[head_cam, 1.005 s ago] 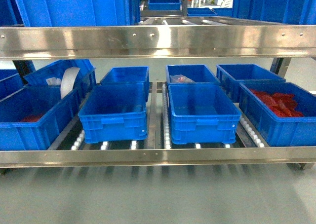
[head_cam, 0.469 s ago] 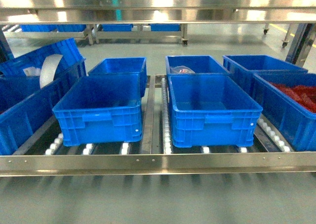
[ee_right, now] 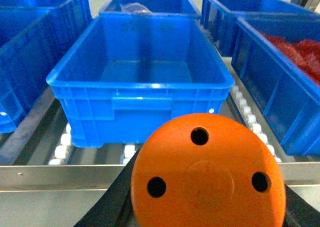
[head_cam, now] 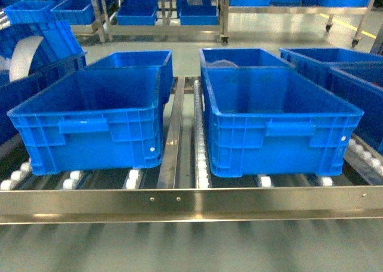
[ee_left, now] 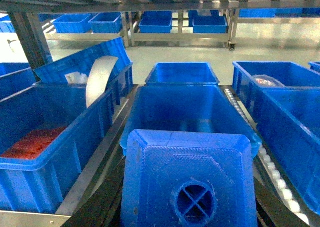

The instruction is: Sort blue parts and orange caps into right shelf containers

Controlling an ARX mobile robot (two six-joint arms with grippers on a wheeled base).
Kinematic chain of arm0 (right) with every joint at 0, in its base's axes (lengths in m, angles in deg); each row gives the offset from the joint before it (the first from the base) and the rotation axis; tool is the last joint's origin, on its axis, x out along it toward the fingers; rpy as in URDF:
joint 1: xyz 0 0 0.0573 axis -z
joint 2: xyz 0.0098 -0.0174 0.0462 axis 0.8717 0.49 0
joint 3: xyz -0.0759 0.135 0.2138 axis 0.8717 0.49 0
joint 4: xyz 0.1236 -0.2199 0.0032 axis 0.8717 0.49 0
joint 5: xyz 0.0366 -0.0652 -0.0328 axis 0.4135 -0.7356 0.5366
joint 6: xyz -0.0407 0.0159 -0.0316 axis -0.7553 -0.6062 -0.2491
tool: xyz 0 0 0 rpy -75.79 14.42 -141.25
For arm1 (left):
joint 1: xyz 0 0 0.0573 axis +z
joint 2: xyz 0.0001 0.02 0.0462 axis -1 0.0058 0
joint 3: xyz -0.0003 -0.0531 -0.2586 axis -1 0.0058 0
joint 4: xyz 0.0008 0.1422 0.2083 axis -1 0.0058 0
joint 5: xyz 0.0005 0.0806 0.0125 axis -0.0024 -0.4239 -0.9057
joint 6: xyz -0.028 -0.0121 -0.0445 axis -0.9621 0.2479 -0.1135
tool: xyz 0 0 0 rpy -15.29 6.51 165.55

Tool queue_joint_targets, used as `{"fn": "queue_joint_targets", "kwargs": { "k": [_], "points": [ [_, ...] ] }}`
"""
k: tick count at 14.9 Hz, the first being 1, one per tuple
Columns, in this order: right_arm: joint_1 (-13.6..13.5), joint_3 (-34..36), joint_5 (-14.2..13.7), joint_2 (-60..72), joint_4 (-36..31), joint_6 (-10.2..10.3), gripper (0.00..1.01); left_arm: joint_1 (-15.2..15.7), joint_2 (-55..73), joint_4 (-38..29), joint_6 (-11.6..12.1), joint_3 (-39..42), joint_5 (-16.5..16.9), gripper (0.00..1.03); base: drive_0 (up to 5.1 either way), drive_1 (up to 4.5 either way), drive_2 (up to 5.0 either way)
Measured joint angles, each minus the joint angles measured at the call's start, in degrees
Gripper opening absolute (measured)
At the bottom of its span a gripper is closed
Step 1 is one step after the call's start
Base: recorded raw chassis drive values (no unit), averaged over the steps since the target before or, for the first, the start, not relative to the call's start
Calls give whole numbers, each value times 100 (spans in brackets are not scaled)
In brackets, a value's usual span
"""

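A blue part [ee_left: 187,167] fills the bottom of the left wrist view, its knob with a cross facing the camera. My left gripper [ee_left: 187,202] is shut on it, with the fingers mostly hidden behind it. It hangs just before an empty container [ee_left: 190,137] on the left of the shelf [head_cam: 191,203]. An orange cap [ee_right: 207,172] with three holes sits between the black fingers [ee_right: 107,207] of my right gripper [ee_right: 207,192], which is shut on it. Ahead of the cap stands another empty container [ee_right: 142,92]. The head view shows both containers [head_cam: 90,128] [head_cam: 275,128] but neither gripper.
Bins of red pieces stand at the far left [ee_left: 35,142] and far right [ee_right: 300,52]. A tilted bin holds a white curved sheet [ee_left: 97,79]. More bins sit behind, one with a clear bag [ee_right: 132,7]. White rollers [head_cam: 200,158] run between the bins. Farther racks [head_cam: 161,11] stand beyond.
The head view has closed in on the lower shelf. The two front bins have grown larger and the upper steel rail has passed out of view at the top.
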Motion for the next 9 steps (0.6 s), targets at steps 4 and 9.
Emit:
{"fn": "queue_joint_targets", "kwargs": {
  "k": [4,9],
  "points": [
    [-2,0,2,33,42,0,44,11,20,22,0,0,-2,44,0,0,0],
    [-2,9,2,33,42,0,44,11,11,24,0,4,-2,44,0,0,0]
  ]
}}
